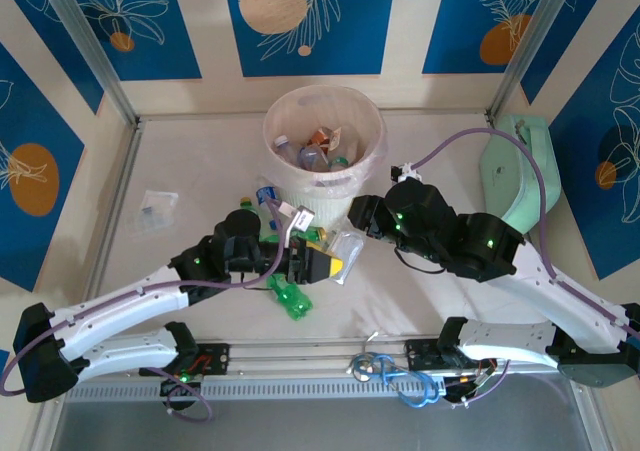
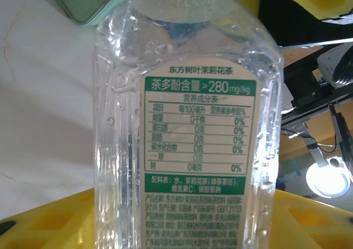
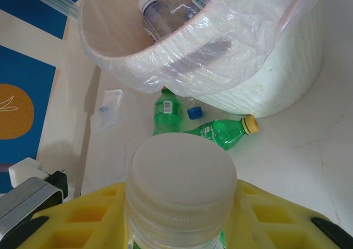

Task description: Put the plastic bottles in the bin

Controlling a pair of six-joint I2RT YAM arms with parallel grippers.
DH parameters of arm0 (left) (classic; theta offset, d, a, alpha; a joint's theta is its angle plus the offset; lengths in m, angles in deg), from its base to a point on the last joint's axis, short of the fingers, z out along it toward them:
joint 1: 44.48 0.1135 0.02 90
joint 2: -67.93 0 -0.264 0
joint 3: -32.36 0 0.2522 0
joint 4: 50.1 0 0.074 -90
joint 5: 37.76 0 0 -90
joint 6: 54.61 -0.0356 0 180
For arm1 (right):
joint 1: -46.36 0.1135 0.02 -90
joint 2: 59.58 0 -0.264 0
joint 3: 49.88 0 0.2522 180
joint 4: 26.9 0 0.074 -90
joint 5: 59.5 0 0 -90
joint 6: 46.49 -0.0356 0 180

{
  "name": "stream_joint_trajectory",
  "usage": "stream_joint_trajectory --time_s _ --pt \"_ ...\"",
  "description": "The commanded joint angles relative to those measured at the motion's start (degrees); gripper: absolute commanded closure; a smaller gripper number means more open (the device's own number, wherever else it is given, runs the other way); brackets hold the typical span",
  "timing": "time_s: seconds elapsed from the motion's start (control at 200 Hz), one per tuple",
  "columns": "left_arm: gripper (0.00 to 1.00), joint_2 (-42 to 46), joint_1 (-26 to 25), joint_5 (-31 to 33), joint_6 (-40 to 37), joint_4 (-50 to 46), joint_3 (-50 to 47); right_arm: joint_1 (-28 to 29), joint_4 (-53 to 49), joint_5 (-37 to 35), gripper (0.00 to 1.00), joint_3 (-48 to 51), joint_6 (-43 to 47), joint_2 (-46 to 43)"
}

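Clear and white-capped, one bottle has its cap between the part-open fingers of the right hand, close to the bin. The same bottle is flanked by the yellow fingers of the left hand; whether they are clamped on it cannot be told. Other bottles are seen inside the bin, while a green bottle and a yellow-capped green bottle lie on the counter at its foot.
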Motion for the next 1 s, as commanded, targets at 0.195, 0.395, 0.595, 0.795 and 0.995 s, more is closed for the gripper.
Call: stream_joint_trajectory --time_s 0.195,0.395,0.595,0.795,0.995 --pt "0.47 1.92 -0.31 0.41 2.48 5.54 -1.69 -1.31 3.78 2.91 0.39 -1.81 -0.01 -1.85" --pt "0.50 1.10 0.47 0.69 10.89 16.36 -4.45 -7.83 7.73 11.73 0.13 0.98 1.19 -4.92" --pt "0.50 -0.39 1.27 0.27 21.92 32.15 -6.17 -24.43 28.24 47.54 0.03 13.77 2.28 -10.28" --pt "0.49 -3.74 1.36 0.17 29.13 42.83 -5.78 -22.91 35.69 54.19 0.01 17.22 3.79 -10.84" --pt "0.50 -4.98 1.45 0.22 30.88 45.54 -5.99 -20.15 35.41 52.36 0.05 16.08 5.34 -9.31"
